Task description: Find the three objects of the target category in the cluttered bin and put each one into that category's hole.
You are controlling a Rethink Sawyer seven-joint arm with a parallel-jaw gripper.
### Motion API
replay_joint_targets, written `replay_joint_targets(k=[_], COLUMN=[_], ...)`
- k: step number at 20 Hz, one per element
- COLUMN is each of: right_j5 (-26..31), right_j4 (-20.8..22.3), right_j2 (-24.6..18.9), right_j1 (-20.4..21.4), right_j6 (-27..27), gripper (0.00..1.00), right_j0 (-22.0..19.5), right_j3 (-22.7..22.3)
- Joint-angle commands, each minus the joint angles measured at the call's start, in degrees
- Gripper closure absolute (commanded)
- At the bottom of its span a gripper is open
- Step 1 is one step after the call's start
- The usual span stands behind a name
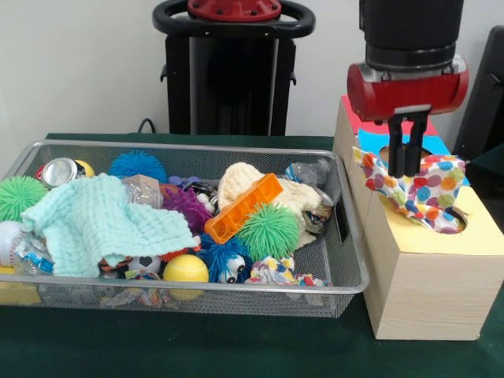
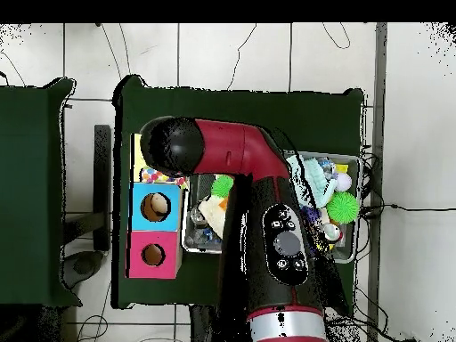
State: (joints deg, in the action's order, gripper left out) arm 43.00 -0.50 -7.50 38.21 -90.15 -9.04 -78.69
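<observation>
A white cloth with coloured dots (image 1: 421,189) hangs over the yellow end of the wooden box (image 1: 425,291), its lower corner dipping into the yellow section's hole (image 1: 455,223). My gripper (image 1: 406,161) stands straight above it, shut, with the cloth's upper fold between the fingers. In the overhead view the arm's black head hides the gripper; only a strip of the dotted cloth (image 2: 167,176) shows at the box's yellow end (image 2: 138,153). In the wire bin (image 1: 346,272) lie a mint cloth (image 1: 102,224), a cream cloth (image 1: 240,179) and a second patterned cloth (image 1: 277,272).
The bin also holds an orange block (image 1: 244,207), spiky balls in green (image 1: 269,232) and blue (image 1: 138,164), a can (image 1: 60,171) and a yellow ball (image 1: 186,269). The box's blue hole (image 2: 157,206) and pink hole (image 2: 153,256) lie beside the yellow end.
</observation>
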Motion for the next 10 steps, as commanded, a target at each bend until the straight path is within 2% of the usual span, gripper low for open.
replay_joint_targets(k=[1, 7, 10], right_j5=[-1.12, 0.94, 4.94], right_j4=[1.81, 1.72, 2.03], right_j2=[-0.71, 0.55, 1.63], right_j1=[-3.68, -6.01, -7.87], right_j6=[-7.46, -8.84, -8.91], gripper=[1.0, 1.0, 1.0], right_j0=[1.73, 3.11, 3.86], right_j3=[-1.25, 0.51, 2.72])
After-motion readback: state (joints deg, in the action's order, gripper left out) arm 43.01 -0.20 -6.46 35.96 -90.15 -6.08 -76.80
